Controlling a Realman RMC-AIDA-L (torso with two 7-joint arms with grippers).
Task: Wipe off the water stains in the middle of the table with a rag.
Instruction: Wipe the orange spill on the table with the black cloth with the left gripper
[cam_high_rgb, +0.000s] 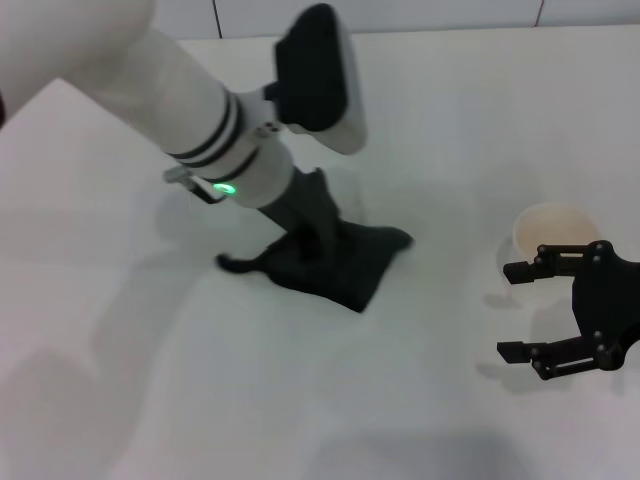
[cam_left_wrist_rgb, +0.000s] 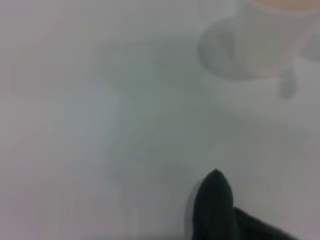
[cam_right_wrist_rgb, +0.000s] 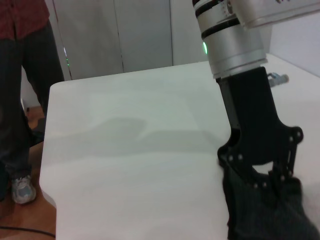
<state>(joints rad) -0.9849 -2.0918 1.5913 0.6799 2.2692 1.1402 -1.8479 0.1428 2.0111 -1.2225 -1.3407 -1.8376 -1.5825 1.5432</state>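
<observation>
On smooth white table (cam_high_rgb: 420, 400), rumpled dark rag (cam_high_rgb: 340, 262).

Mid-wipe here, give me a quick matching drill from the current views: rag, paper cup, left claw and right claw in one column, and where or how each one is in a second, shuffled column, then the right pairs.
Things:
1. rag
2. paper cup
3. left claw
4. right claw

Places or states:
A. open and empty, hanging over the table on the robot's right
B. pressed down into the dark cloth at mid-table
C. standing upright just beyond the idle arm's fingers
D. spread flat on the white surface, thin corner trailing toward the robot's left

Pairs: 1-D, 2-C, 3-B, 4-A
</observation>
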